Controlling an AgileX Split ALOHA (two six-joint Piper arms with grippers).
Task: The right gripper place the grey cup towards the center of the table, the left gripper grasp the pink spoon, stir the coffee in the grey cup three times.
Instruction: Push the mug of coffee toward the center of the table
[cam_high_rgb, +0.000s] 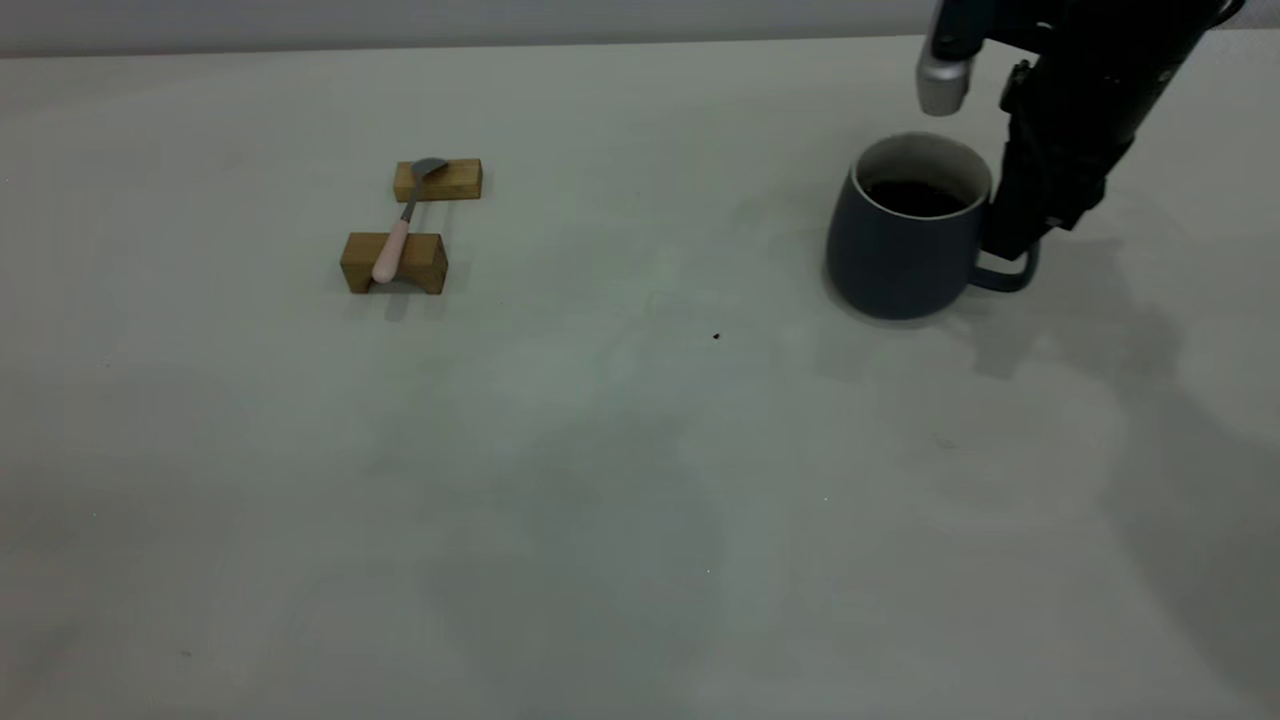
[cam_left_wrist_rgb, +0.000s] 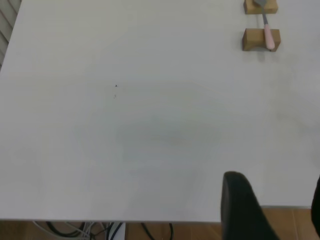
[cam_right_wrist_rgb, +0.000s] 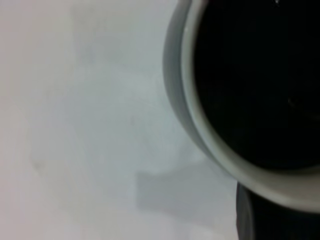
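The grey cup (cam_high_rgb: 905, 250) stands on the table (cam_high_rgb: 620, 450) at the right, holding dark coffee (cam_high_rgb: 915, 197). Its handle (cam_high_rgb: 1010, 277) points right. My right gripper (cam_high_rgb: 1012, 240) reaches down right at that handle, hard against the cup's side. In the right wrist view the cup's white rim (cam_right_wrist_rgb: 200, 125) and the coffee (cam_right_wrist_rgb: 255, 80) fill the right part of the frame, with the gripper (cam_right_wrist_rgb: 280, 220) dark beneath the rim. The pink spoon (cam_high_rgb: 398, 235) lies bridging two wooden blocks at the left. My left gripper (cam_left_wrist_rgb: 276, 182) hangs open over the table's edge, far from the spoon (cam_left_wrist_rgb: 269, 36).
Two small brown wooden blocks (cam_high_rgb: 394, 262) (cam_high_rgb: 438, 181) carry the spoon, handle on the nearer one, bowl on the farther. A tiny dark speck (cam_high_rgb: 716, 336) marks the tabletop near the middle. Cables (cam_left_wrist_rgb: 100, 231) hang below the table's edge on the left arm's side.
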